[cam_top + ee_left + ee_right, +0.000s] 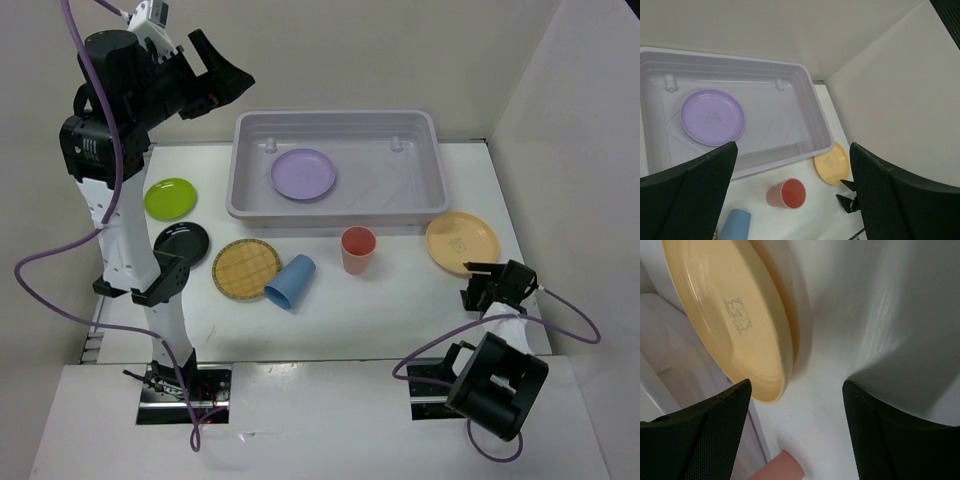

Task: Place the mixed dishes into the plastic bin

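The plastic bin [432, 170] stands at the back of the table with a lavender plate [303, 174] inside. In front of it lie a lime green plate [171, 197], a black plate [181, 242], a woven tan plate [247, 268], a blue cup [290, 281] on its side, an upright salmon-red cup [358, 249] and an orange-yellow plate [462, 242]. My left gripper [222, 72] hangs open high above the bin's left end, holding nothing. My right gripper [470, 281] is open low at the table, just at the near edge of the orange-yellow plate [725, 315], with nothing between its fingers.
Walls enclose the table at the back and on the right, close to the orange-yellow plate [831, 163]. The salmon-red cup [788, 193] stands in front of the bin [810, 107], to the right of the blue cup [733, 225]. The left arm's purple cable loops over the table's left edge.
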